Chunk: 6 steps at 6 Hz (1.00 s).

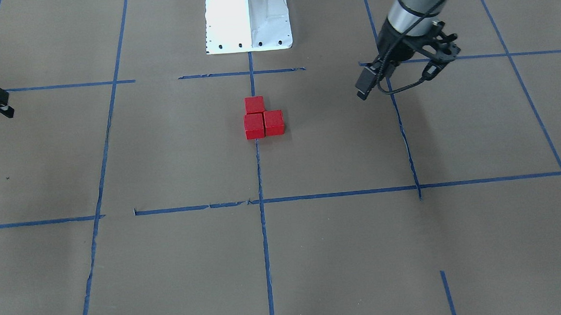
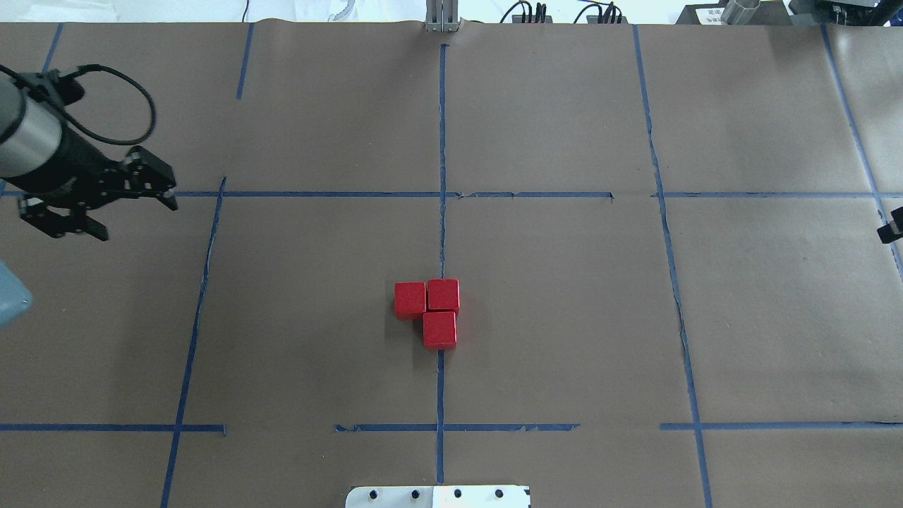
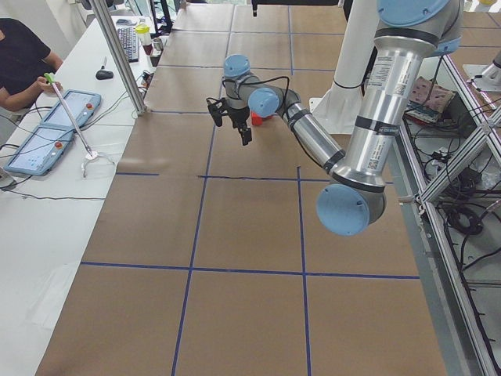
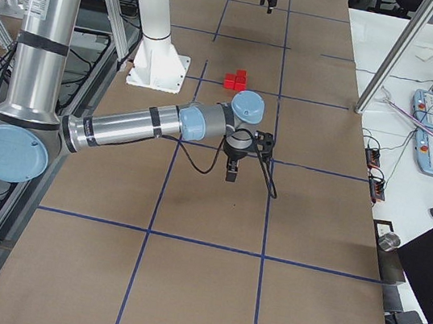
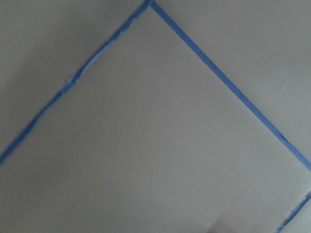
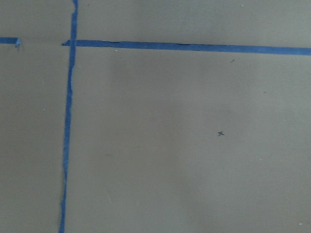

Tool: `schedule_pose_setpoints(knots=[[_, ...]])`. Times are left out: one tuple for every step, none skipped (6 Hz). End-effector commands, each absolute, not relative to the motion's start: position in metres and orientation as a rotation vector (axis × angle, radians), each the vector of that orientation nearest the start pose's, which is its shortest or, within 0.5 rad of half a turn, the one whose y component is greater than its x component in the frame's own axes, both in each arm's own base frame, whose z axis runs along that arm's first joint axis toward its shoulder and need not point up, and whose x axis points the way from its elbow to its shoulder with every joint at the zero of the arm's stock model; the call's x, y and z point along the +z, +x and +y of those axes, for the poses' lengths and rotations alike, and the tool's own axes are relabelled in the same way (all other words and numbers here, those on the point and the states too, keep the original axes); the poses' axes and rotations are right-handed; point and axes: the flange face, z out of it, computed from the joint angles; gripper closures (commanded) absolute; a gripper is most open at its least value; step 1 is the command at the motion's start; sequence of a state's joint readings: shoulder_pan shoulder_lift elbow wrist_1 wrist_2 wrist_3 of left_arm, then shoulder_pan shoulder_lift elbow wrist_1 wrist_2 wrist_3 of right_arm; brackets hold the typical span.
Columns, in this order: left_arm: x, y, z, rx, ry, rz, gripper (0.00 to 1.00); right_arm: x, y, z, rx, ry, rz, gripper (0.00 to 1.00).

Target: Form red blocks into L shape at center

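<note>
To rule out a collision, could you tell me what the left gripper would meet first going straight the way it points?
Probably just the table: the left gripper points down, and its wrist view shows only that and blue tape; the blocks sit aside.

- Pretty clearly a robotics lab: table (image 2: 317,106) papered brown, gridded with blue tape (image 2: 442,141)
- Operator (image 3: 19,51) at a side bench (image 3: 47,211) with control pendants (image 3: 55,129), aluminium posts (image 3: 117,55), loose cables (image 3: 462,219)

Brown paper table (image 2: 564,317) lies open all round the three touching small red cubes (image 2: 435,310). Left gripper (image 2: 130,217) and right gripper (image 2: 890,231) hang far off.
</note>
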<state>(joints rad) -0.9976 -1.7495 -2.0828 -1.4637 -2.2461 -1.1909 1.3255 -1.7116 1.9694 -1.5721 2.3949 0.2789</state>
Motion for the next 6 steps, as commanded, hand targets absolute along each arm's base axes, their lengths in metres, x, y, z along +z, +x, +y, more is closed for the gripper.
schedule_pose_setpoints(knots=[[0.419, 0.116, -0.464, -0.152, -0.023, 0.804, 0.00, 0.571, -0.002, -0.435, -0.105, 0.046, -0.840, 0.00], [0.452, 0.083, -0.465, -0.051, 0.020, 0.773, 0.00, 0.584, 0.005, -0.436, -0.123, 0.049, -0.837, 0.00], [0.489, 0.029, -0.472, 0.019, 0.076, 0.744, 0.00, 0.586, 0.012, -0.435, -0.115, 0.055, -0.836, 0.00], [0.550, -0.011, -0.483, 0.107, 0.074, 0.720, 0.00, 0.588, 0.017, -0.435, -0.104, 0.058, -0.835, 0.00], [0.588, -0.026, -0.483, 0.117, 0.038, 0.744, 0.00, 0.588, 0.018, -0.435, -0.102, 0.059, -0.835, 0.00], [0.593, -0.027, -0.488, 0.104, 0.026, 0.747, 0.00, 0.590, 0.018, -0.433, -0.099, 0.053, -0.833, 0.00]])
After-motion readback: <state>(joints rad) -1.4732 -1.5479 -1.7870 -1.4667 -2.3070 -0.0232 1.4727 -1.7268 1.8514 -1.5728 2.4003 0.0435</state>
